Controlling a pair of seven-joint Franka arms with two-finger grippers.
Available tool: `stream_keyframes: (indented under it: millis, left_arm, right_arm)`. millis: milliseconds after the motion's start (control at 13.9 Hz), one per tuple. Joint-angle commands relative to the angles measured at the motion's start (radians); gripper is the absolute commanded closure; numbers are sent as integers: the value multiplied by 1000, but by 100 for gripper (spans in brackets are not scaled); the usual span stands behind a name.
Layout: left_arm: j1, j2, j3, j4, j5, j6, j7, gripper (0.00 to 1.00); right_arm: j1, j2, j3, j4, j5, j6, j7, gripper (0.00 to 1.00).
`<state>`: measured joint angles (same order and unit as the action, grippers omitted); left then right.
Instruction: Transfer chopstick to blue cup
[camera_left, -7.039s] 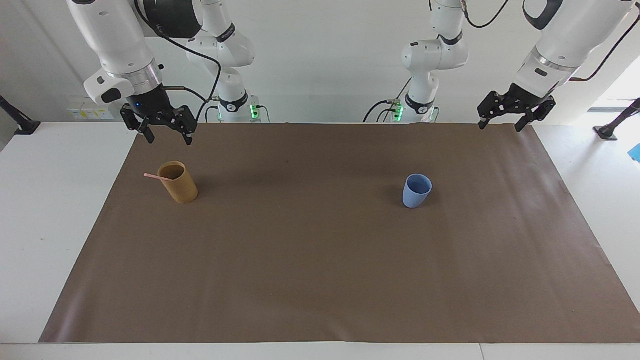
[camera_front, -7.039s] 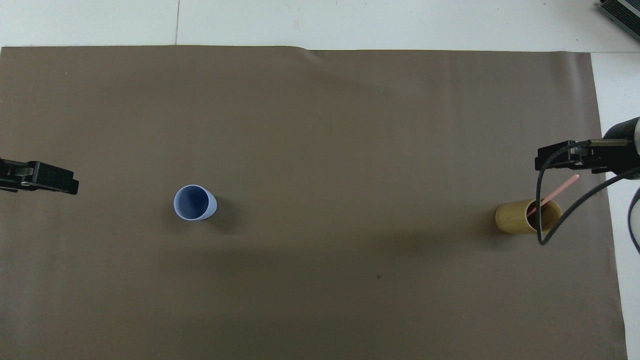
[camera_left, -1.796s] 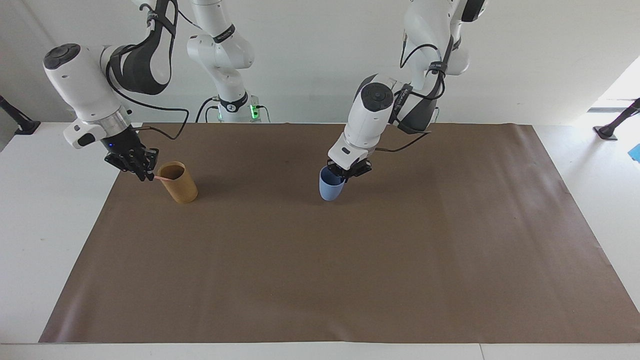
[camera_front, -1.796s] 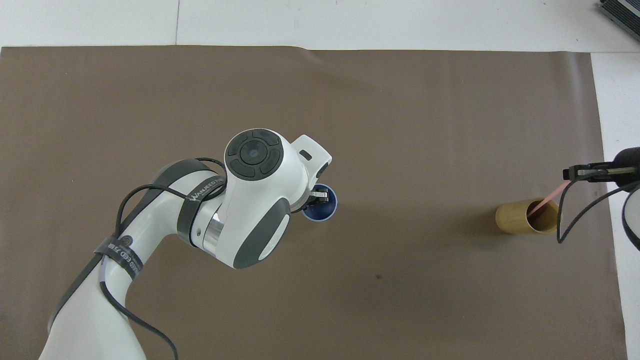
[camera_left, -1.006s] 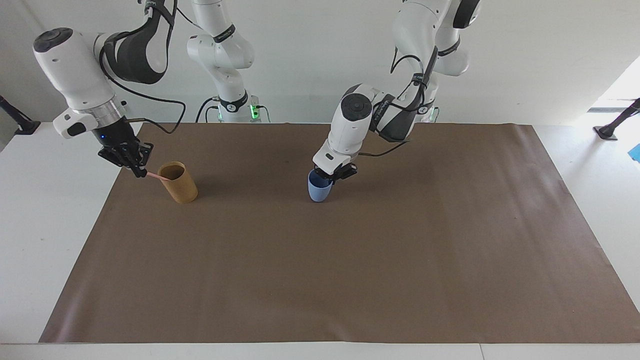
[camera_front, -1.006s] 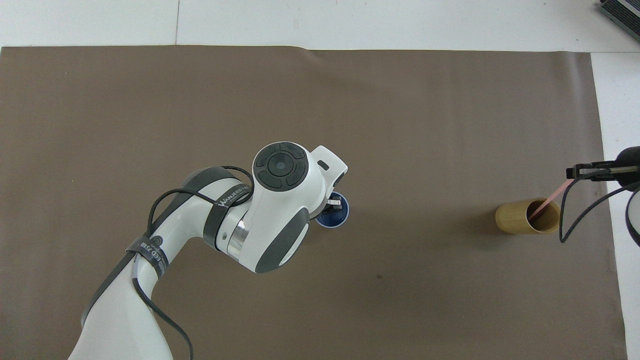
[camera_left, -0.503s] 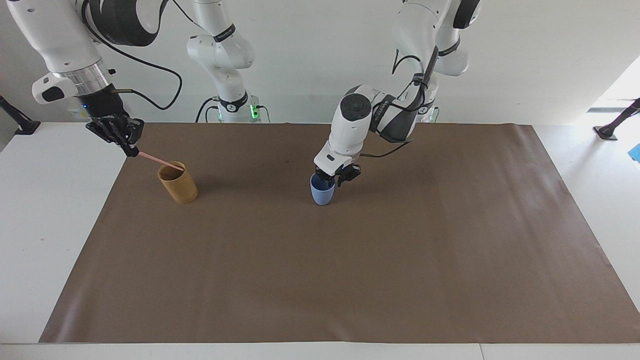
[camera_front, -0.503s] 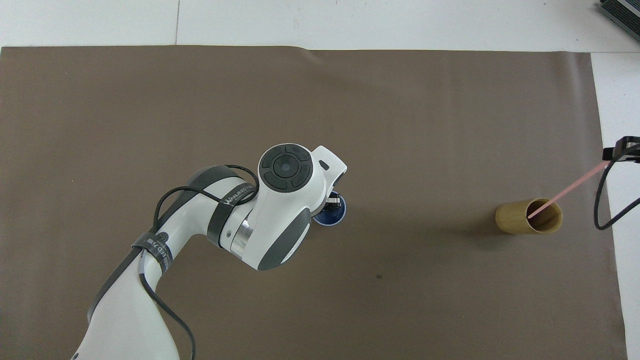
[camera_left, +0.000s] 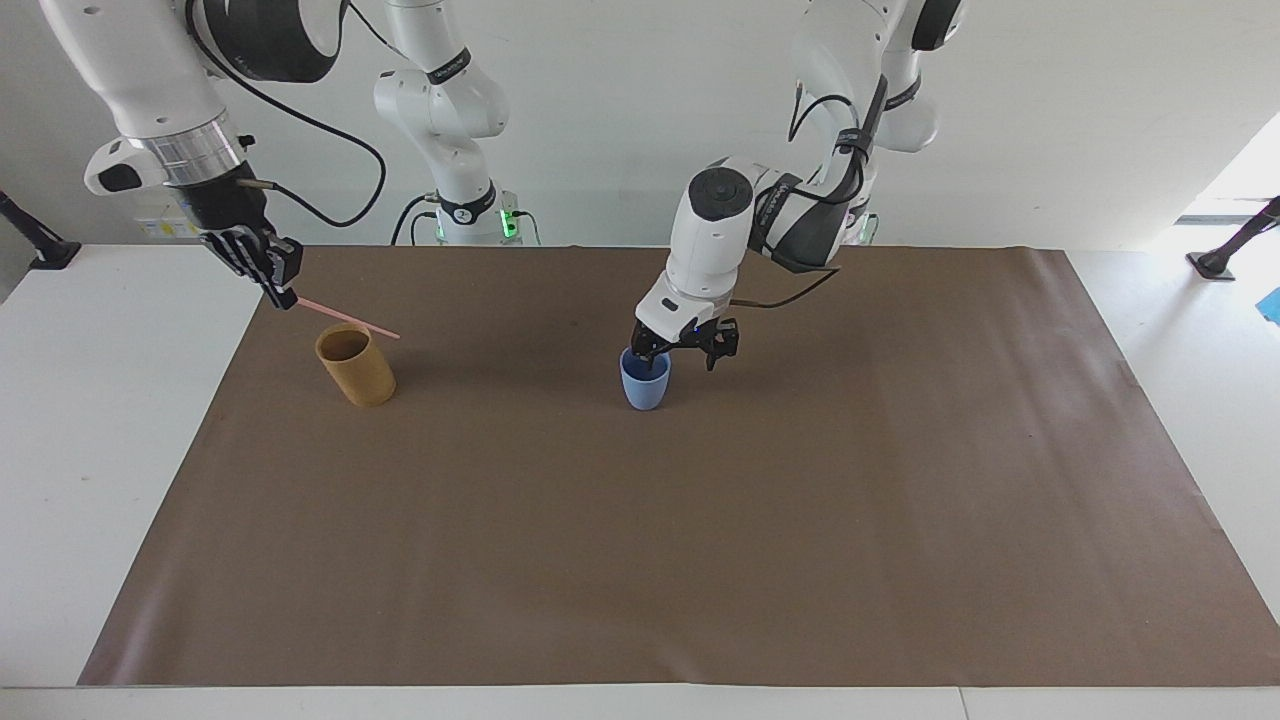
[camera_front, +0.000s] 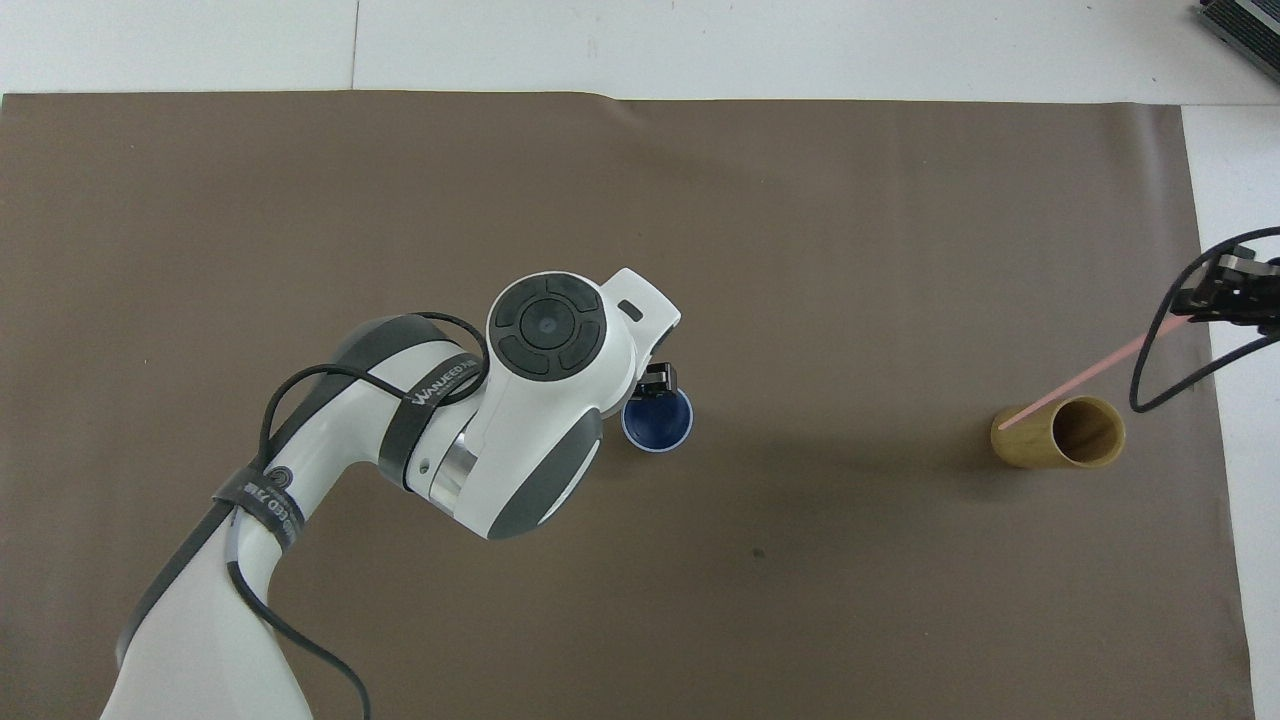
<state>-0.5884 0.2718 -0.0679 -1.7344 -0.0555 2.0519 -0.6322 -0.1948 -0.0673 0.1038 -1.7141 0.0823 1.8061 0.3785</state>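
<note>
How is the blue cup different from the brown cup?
The blue cup is light blue and narrows toward its base; the brown cup is mustard brown, straight-sided and a little bigger. The blue cup stands near the middle of the mat, with the open left gripper at its rim; the brown cup stands toward the right arm's end, with nothing touching it. Both are handleless, upright and empty.

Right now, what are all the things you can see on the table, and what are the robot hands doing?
table: one, white, under everything
mat: one, brown, covering the table
blue cup: one, light blue, upright mid-mat
tan cup: one, mustard-brown, upright toward the right arm's end
chopstick: one, pale pink, slanting in the air above the tan cup
left gripper: one, black, open at the blue cup's rim
right gripper: one, black, pinching the chopstick's top end
</note>
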Motion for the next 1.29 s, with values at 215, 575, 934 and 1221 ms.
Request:
stream_keyframes:
  millis: [215,575,934,1221]
  left_arm:
    - [189,-160,0,-2,19,-215,187,0]
    - [410,-253,0,-4,20,-352,486,0]
    - [530,-266,2,65,22,-375,617,0]
    - [533,-258,2,111,54,-427,617,0]
  right_arm:
    - [72,1,88,16,-22,7,438,100]
    - [213,32,91,8,-21,87,606,100]
    - [319,84,91,8,-22,173,683,100]
    - [370,96,91,-27,-24,193,685,100]
